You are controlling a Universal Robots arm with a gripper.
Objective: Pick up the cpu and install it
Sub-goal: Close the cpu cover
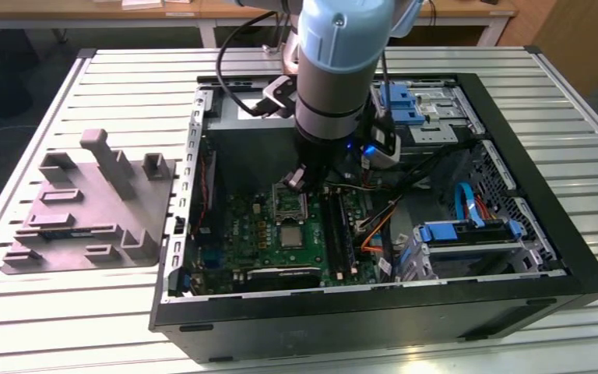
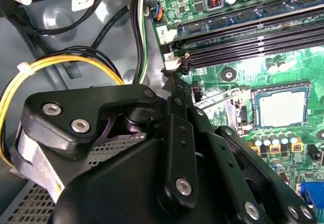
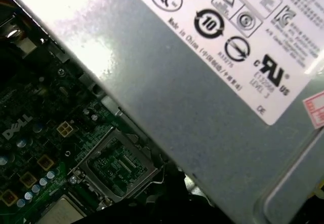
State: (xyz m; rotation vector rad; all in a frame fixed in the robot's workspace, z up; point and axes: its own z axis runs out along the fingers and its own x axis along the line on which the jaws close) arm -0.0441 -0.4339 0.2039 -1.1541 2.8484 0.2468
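Note:
The cpu [image 1: 292,236] lies flat in its socket on the green motherboard [image 1: 252,234], silvery top up; in the second wrist view the cpu [image 2: 281,107] sits inside the socket. Just behind it the silvery socket frame [image 1: 290,204] stands raised, and in the first wrist view the frame [image 3: 114,165] shows with the cpu's corner [image 3: 61,211] beside it. My gripper [image 1: 297,181] hangs over the raised frame, a little away from the cpu. In the second wrist view the gripper [image 2: 171,82] looks shut with nothing between its tips.
The open computer case [image 1: 548,195] has tall walls around the board. Memory slots [image 2: 253,36], loose cables [image 2: 66,64] and blue drive cages [image 1: 466,234] crowd the gripper. The power-supply box [image 3: 202,82] is close by. A grey plastic block [image 1: 86,210] stands on the slatted table.

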